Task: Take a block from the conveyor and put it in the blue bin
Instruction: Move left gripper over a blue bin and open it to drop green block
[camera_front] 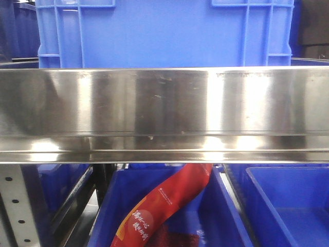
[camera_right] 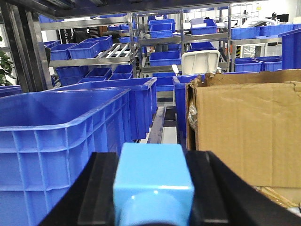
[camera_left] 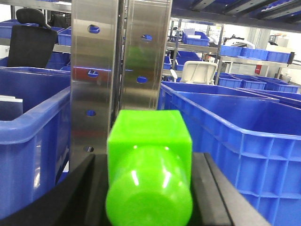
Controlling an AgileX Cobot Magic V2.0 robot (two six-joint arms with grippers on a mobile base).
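Among blue bins [camera_right: 61,101], right gripper [camera_right: 153,190] points level, apparently gripping block [camera_right: 153,172].

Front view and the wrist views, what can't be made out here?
Conveyor: in no view; steel beam fills the front view.
Red packet: front view, top behind the beam, bottom cut off.
Green piece, left wrist; light blue piece, right wrist: bottom edge cuts both off.

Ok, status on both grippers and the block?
Right gripper shut on light blue block. Left gripper shut on green block. Blue bin ahead-left, cardboard box ahead-right.
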